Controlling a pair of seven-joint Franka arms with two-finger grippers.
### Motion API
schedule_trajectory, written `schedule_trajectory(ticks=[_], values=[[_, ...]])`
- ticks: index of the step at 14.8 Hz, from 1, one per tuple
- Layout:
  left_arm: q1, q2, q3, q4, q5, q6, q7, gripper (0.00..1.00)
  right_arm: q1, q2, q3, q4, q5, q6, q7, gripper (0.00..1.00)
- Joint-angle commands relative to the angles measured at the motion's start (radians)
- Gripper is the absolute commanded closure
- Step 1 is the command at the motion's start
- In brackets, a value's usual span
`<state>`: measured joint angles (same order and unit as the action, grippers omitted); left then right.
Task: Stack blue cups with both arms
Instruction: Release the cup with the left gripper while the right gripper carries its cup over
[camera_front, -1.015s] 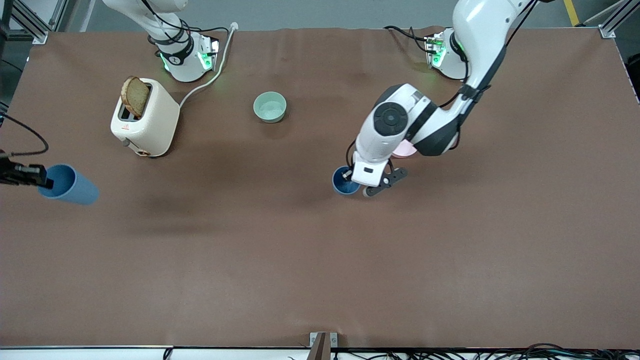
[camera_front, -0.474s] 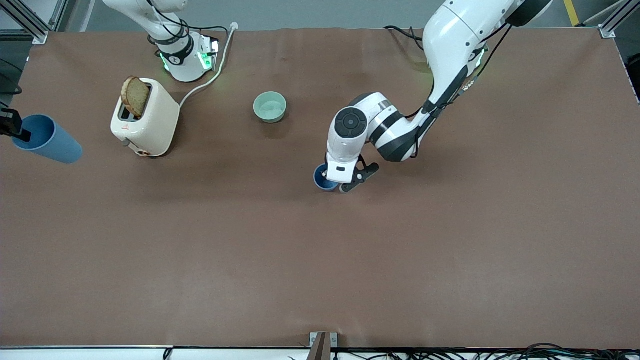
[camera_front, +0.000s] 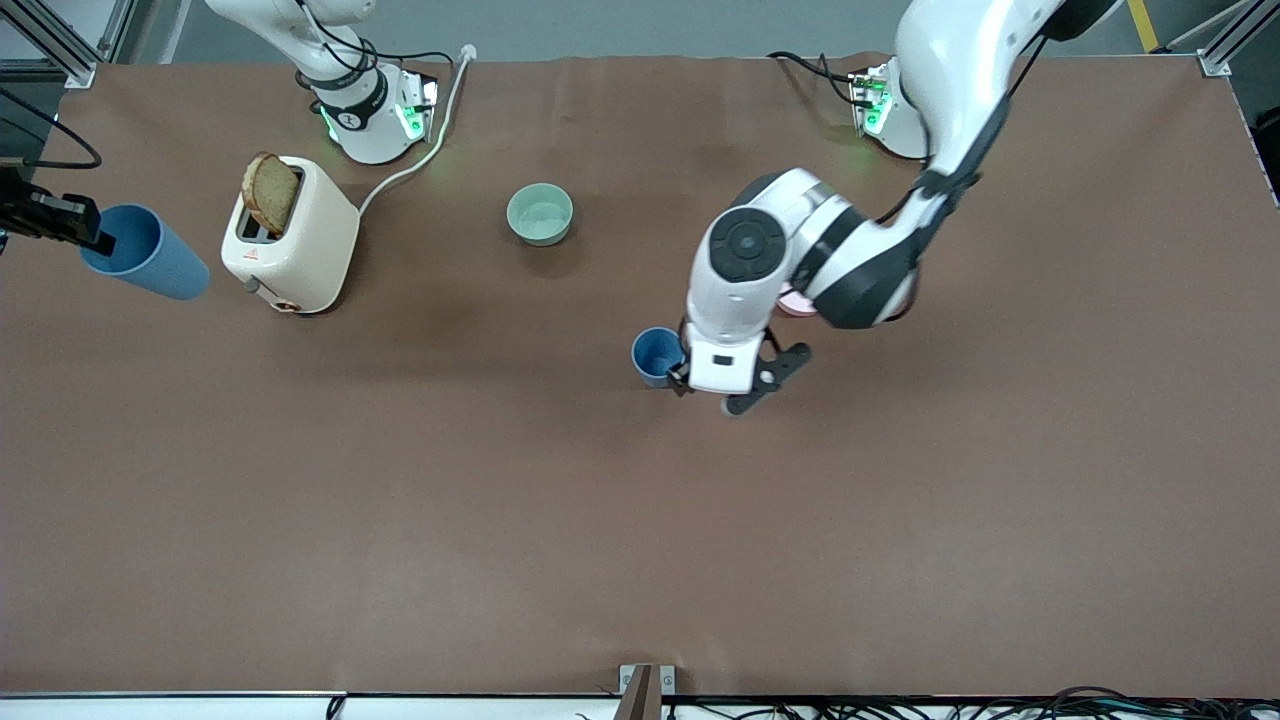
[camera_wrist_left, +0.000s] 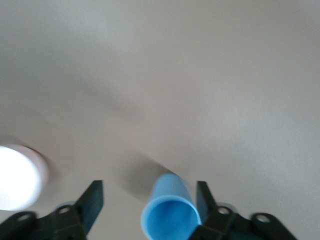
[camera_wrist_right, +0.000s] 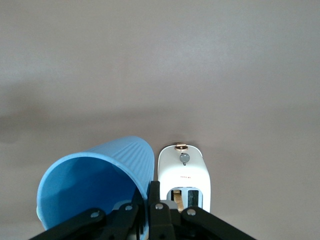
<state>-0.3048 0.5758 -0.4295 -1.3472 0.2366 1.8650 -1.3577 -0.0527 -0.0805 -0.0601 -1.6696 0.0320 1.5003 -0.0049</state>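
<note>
Two blue cups: one (camera_front: 655, 355) by left hand (camera_front: 722, 385), one (camera_front: 145, 265) in right hand (camera_front: 70, 225).

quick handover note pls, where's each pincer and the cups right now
Right pincer: shut on the lifted blue cup, held up in the air beside the toaster, at the right arm's end of the table.
Left pincer: open, fingers raised clear of the standing blue cup, which stands on the table near the pink bowl.
Done: one cup lifted.
Left: bring the cups together, stack them.
</note>
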Motion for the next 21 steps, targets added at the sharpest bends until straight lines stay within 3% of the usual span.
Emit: schedule_trajectory(ticks=[1,6,10,13,14,17,21], values=[[0.073,-0.095,-0.002,0.040,0.020,-0.109,0.196,0.00,-0.001,-0.024,0.084,-0.024,-0.018,0.011,0.101,0.99],[0.246,-0.269,-0.006,0.033,0.015,-0.237,0.648,0.00,0.005,0.019,0.270,-0.015,0.078,0.101,0.322,1.00],[0.364,-0.387,-0.009,0.031,-0.002,-0.320,1.029,0.00,0.005,0.151,0.465,-0.013,0.083,0.291,0.608,1.00],[0.406,-0.454,0.003,0.028,-0.063,-0.389,1.143,0.00,0.013,0.260,0.598,-0.013,0.068,0.418,0.857,1.00],[0.391,-0.479,0.050,0.014,-0.081,-0.394,1.187,0.00,0.013,0.295,0.632,-0.015,0.066,0.460,0.917,1.00],[0.242,-0.527,0.295,-0.039,-0.172,-0.399,1.243,0.00,0.057,0.396,0.674,-0.016,0.065,0.567,1.058,0.99],[0.250,-0.595,0.328,-0.113,-0.198,-0.397,1.293,0.00,0.129,0.491,0.675,-0.018,0.043,0.695,1.181,1.00]])
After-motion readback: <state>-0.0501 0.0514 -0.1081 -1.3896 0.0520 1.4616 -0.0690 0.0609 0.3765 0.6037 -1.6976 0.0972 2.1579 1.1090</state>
